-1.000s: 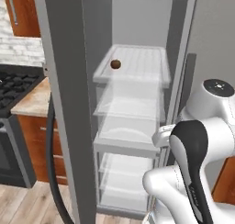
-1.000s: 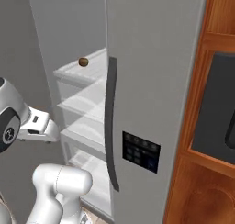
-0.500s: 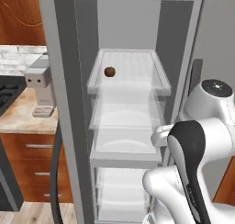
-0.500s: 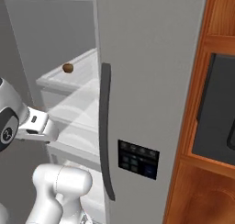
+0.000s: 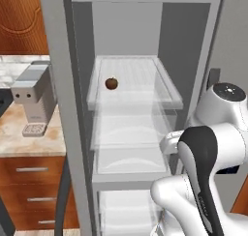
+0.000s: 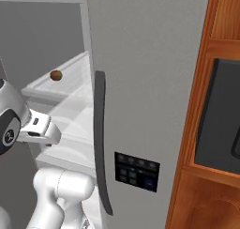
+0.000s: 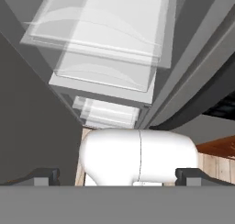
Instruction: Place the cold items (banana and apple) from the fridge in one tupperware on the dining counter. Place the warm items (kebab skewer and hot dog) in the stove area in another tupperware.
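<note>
Left base view puts you square on the open fridge (image 5: 72,109), and there's your target: the apple (image 5: 111,83) sitting on the top clear shelf (image 5: 160,85), toward the left side and alone. You can pick it out from the right base view too, apple (image 6: 56,75) well back behind the door with the long dark handle (image 6: 101,139). Off to the left, a grey coffee machine (image 5: 34,97) stands on the marbled counter (image 5: 29,133), well clear of your path.

Your gripper (image 7: 117,175) is tucked low and folded in, looking down past the lower shelves toward the floor. Fingertips (image 7: 43,175) sit wide apart at the corners of the hand view, nothing between them, so you're open and empty.

My read: you're lined up and the reach comes next. Lift the hand first, above the top shelf's front lip, then go in level. Stay left of centre, come at the apple from the front with the jaws either side of it, and close gently, because a round fruit on a smooth shelf will likely roll if nudged. Watch the elbow near the right-hand door.
</note>
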Robot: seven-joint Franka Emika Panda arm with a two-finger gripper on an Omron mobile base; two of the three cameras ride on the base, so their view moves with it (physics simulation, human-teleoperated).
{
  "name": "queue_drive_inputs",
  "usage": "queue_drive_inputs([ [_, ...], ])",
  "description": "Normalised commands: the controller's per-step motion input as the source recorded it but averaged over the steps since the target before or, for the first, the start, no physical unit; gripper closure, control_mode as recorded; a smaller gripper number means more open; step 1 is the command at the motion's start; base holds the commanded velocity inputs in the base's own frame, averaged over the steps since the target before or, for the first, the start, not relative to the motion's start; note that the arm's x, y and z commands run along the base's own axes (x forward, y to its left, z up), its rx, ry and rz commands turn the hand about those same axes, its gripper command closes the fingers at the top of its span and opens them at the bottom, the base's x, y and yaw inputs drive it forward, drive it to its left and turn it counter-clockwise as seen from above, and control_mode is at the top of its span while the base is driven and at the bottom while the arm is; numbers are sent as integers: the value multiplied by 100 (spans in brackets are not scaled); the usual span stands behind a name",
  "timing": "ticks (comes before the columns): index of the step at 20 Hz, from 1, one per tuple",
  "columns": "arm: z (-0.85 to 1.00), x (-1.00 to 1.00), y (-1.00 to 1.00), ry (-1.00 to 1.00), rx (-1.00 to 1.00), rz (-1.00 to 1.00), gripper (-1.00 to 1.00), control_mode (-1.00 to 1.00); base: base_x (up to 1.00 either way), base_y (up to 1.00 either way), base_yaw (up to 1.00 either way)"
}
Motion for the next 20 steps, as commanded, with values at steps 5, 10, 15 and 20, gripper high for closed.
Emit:
queue_drive_inputs([
  [5, 0, 0, 0, 0, 0, 0, -100, 100, 46, 49, -12],
  [10, 0, 0, 0, 0, 0, 0, -100, 100, 54, 39, -4],
  [15, 54, 38, 14, -8, 0, 9, -100, -100, 0, 0, 0],
  [20, 68, 53, 8, -8, 0, 16, -100, -100, 0, 0, 0],
])
